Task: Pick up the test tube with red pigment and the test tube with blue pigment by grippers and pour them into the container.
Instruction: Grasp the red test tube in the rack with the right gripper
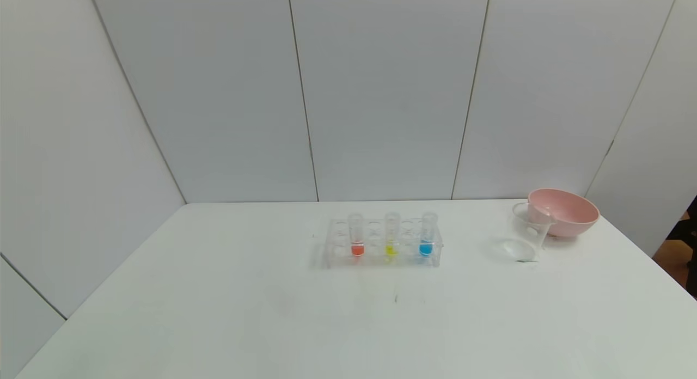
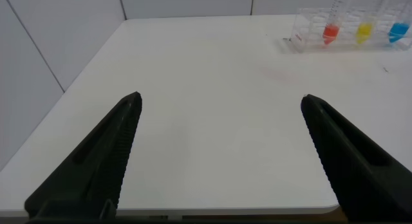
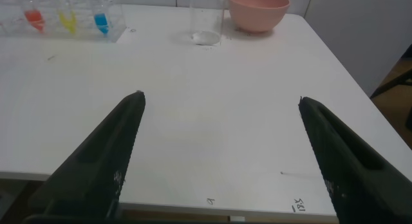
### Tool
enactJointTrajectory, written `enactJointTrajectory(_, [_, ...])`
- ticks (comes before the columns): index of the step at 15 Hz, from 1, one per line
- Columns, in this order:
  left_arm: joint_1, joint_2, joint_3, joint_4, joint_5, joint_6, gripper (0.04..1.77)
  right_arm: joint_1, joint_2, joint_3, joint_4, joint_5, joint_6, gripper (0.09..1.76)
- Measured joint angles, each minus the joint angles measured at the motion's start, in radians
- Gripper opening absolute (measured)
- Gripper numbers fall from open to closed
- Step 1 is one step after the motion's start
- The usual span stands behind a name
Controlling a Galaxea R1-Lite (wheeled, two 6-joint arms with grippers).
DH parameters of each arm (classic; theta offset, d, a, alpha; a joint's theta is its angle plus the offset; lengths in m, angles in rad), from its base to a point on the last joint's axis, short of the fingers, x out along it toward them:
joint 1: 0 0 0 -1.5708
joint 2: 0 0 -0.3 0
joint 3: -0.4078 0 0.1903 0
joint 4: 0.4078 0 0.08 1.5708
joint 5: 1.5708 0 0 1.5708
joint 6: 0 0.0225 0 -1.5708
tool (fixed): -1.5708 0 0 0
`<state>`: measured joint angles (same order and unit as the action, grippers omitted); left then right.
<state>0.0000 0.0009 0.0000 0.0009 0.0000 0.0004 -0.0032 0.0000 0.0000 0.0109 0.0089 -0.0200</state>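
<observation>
The red-pigment tube (image 1: 356, 234) and the blue-pigment tube (image 1: 427, 233) stand upright in a clear rack (image 1: 383, 255) at the table's middle, with a yellow-liquid tube (image 1: 391, 234) between them. The clear beaker (image 1: 527, 232) stands to the right, just in front of the pink bowl. Neither arm shows in the head view. My left gripper (image 2: 221, 98) is open and empty over the table's near left edge; the red tube (image 2: 331, 28) and the blue tube (image 2: 398, 28) lie far ahead of it. My right gripper (image 3: 220, 96) is open and empty over the near right edge, with the beaker (image 3: 206, 18) far ahead.
A pink bowl (image 1: 565, 211) sits at the back right, touching or nearly touching the beaker. The white table (image 1: 218, 313) has walls close behind and to the left. Its right edge drops off near the bowl.
</observation>
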Motion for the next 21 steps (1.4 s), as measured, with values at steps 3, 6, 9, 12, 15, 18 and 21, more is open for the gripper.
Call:
enactJointTrajectory(3, [0.000,0.000,0.000,0.000,0.000,0.000,1.76,0.000,0.000,0.000,0.000,0.000,0.000,1.71])
enactJointTrajectory(6, [0.000,0.000,0.000,0.000,0.000,0.000,1.76,0.000,0.000,0.000,-0.008,-0.001,0.004,1.71])
enactJointTrajectory(9, [0.000,0.000,0.000,0.000,0.000,0.000,1.76,0.000,0.000,0.000,-0.001,-0.001,0.001,1.71])
enactJointTrajectory(12, [0.000,0.000,0.000,0.000,0.000,0.000,1.76,0.000,0.000,0.000,-0.001,-0.001,0.003,1.71])
enactJointTrajectory(15, [0.000,0.000,0.000,0.000,0.000,0.000,1.76,0.000,0.000,0.000,-0.002,-0.001,0.000,1.71])
enactJointTrajectory(18, [0.000,0.000,0.000,-0.001,0.000,0.000,1.76,0.000,0.000,0.000,-0.003,-0.001,0.000,1.71])
enactJointTrajectory(21, [0.000,0.000,0.000,0.000,0.000,0.000,1.76,0.000,0.000,0.000,-0.001,-0.002,0.003,1.71])
